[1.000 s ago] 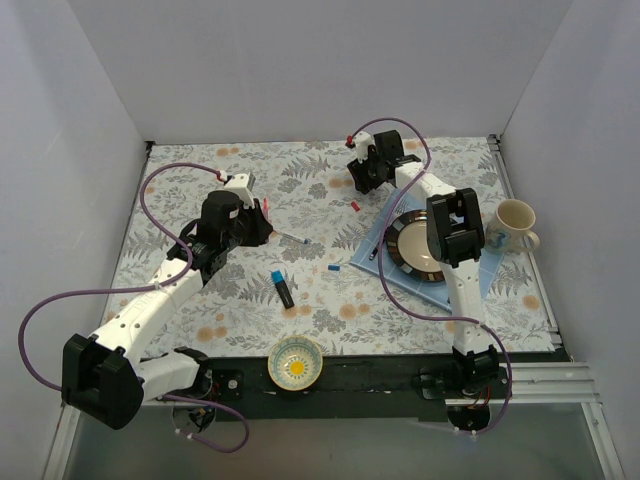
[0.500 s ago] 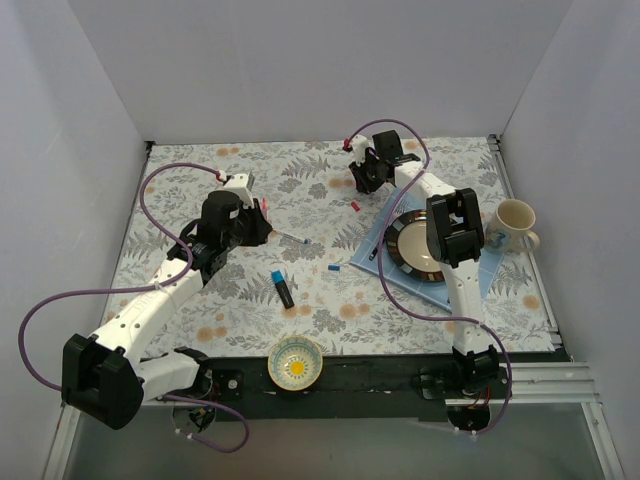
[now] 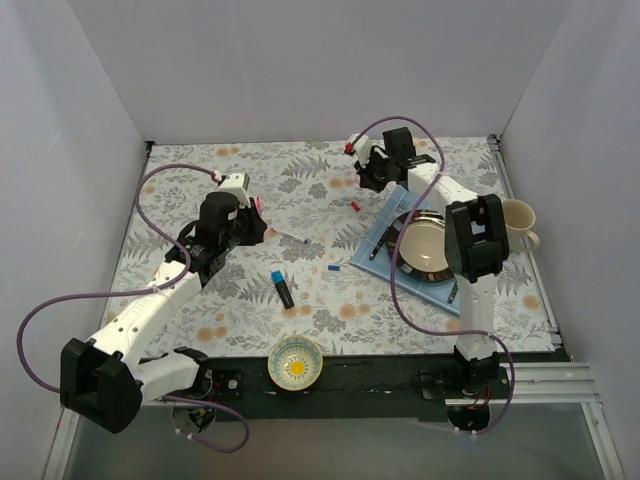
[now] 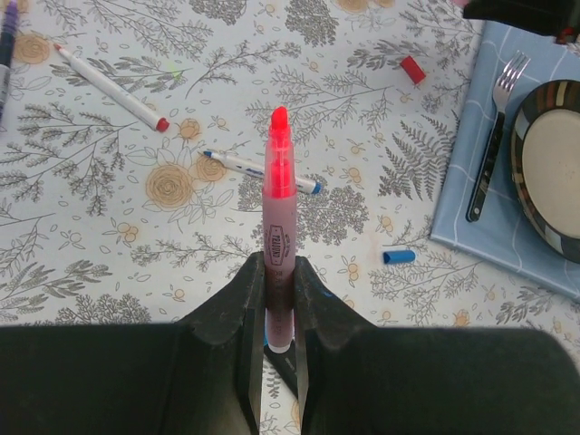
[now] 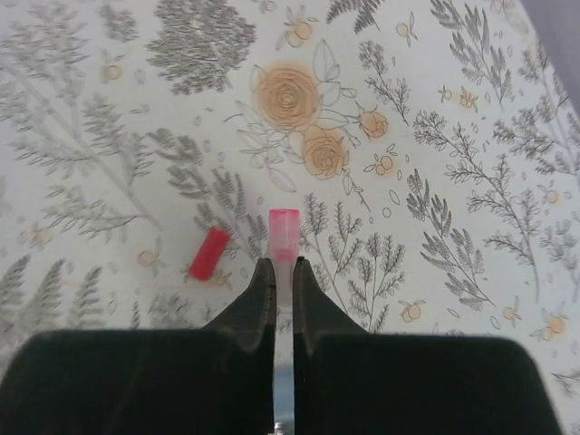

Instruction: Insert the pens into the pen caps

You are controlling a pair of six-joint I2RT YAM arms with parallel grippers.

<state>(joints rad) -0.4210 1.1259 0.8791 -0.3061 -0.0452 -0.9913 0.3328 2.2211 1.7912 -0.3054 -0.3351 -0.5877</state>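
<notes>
Left wrist view: my left claw [image 4: 279, 268] is clenched on a slim translucent-pink plastic pen [image 4: 279, 181], red tip outward over the flowered tablecloth [image 4: 109, 236].
I judge the barrel light, stiff and slick, so a hold low on it, as here, leaves the tip free, though an off-axis push could make it twist. My right claw [image 5: 283, 270] pinches a tiny pink tubular plastic cap [image 5: 284, 225] by one end (which end is the mouth I cannot tell); it looks thin-walled and easy to pop loose. A small red cap [image 5: 208, 253] lies on the cloth just beside it.

white arms [image 3: 150, 305], black joints [image 3: 98, 382], purple cables [image 3: 70, 296]
</notes>
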